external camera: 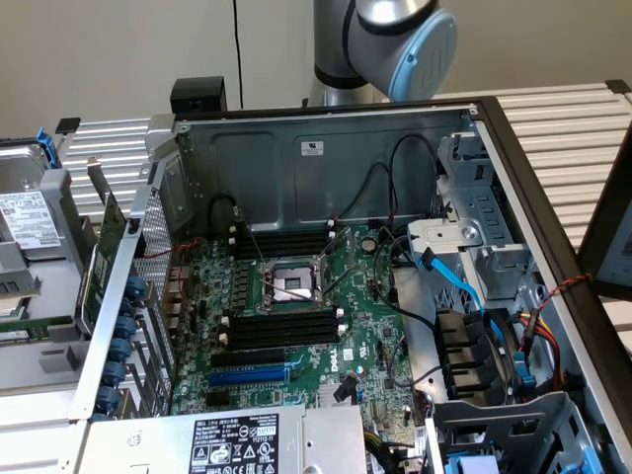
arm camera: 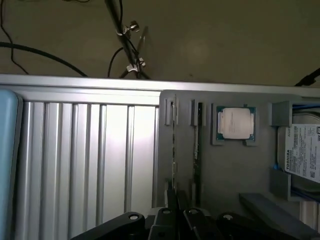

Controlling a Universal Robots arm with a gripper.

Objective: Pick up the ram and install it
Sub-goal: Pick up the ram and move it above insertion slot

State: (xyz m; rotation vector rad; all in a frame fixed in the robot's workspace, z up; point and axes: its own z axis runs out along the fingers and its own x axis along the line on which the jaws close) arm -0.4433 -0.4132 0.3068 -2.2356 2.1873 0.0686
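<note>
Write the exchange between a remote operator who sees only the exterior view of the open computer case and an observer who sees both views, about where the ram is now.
Operator: The memory slots on the board look empty. Where is the ram?
Observer: One ram stick stands on edge in a grey holder, outside the case.
Operator: Just the one?
Observer: No, a second ram stick stands parallel beside it in its own slot.
Operator: Anything else in that holder?
Observer: A processor chip lies flat in a recess next to the second stick.
Operator: And the gripper?
Observer: The gripper is at one end of the two sticks; both sit in their slots.
</note>
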